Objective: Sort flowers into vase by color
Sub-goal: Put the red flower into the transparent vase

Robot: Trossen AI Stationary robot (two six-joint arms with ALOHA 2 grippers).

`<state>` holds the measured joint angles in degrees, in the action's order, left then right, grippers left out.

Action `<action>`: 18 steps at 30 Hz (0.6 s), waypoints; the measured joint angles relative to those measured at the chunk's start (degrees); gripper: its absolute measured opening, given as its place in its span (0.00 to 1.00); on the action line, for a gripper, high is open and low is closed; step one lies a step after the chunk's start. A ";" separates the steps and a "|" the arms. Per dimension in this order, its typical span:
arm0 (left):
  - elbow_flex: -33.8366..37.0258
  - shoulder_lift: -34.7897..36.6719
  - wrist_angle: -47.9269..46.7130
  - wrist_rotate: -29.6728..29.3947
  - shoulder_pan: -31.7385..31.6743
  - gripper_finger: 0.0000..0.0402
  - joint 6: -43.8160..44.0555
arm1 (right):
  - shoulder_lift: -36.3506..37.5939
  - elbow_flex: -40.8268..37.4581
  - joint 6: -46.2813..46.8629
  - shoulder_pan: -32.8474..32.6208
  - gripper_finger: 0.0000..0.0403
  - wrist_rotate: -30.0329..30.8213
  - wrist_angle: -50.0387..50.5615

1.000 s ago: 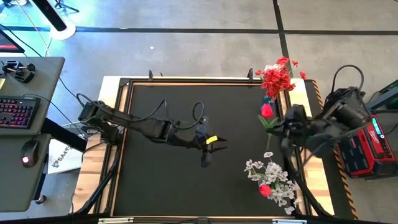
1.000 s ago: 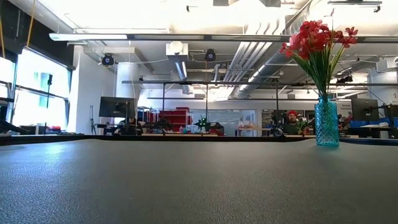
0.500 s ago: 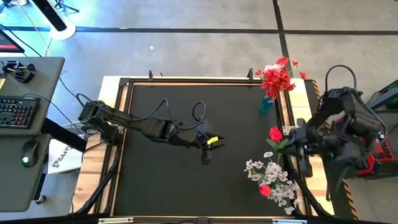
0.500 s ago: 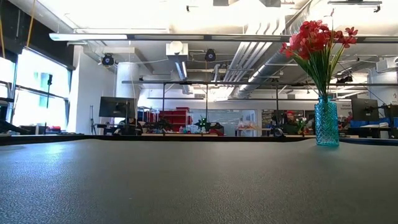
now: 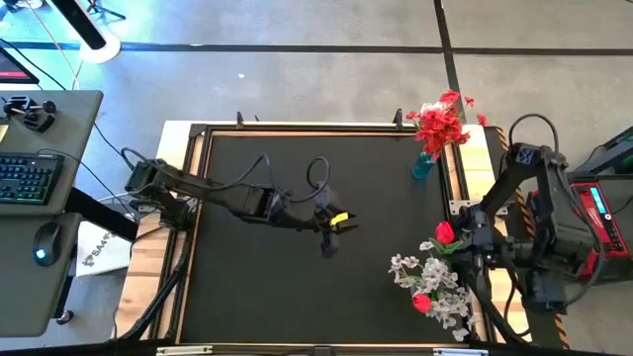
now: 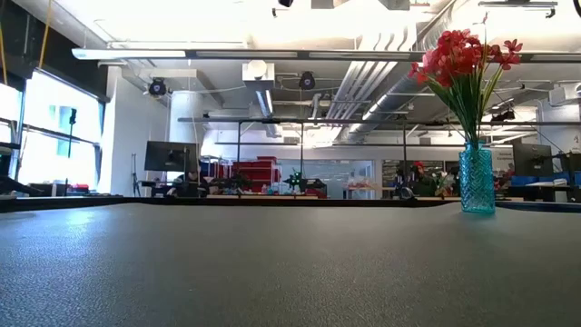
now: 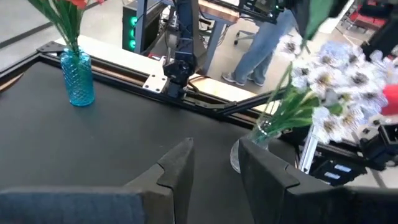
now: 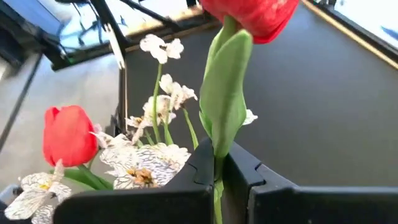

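Step in hand: we carry red tulip (image 5: 444,232) in right gripper (image 8: 217,171), jaws pinching its stem, just beside clear vase (image 7: 264,134) holding white sprays (image 5: 435,282).

Next — swing it to clear vase with white sprays, lower stem in.

Left gripper (image 7: 214,165) waits mid-counter (image 5: 257,287), well apart from blue vase — jaws spread, holding nothing.

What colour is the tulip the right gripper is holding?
Red, on a green stem; the right gripper clamps the stem below the red bud, clearest in the right wrist view.

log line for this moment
right gripper shut on red tulip stem | above clear vase of white blossoms | left gripper open, mid-table
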<state>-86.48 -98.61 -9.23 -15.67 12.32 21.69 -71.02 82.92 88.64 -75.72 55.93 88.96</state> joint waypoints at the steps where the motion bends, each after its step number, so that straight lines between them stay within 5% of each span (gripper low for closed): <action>1: 0.00 0.00 0.02 0.26 -0.23 0.29 0.40 | 0.02 -0.57 0.63 -0.45 0.00 1.04 -0.21; 18: 0.00 0.00 0.04 2.05 -1.05 0.29 1.80 | -2.83 -1.34 2.56 -1.31 0.00 -2.91 0.43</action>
<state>-86.48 -98.61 -9.19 -13.63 11.27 23.49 -73.85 81.58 91.20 -77.03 53.02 89.39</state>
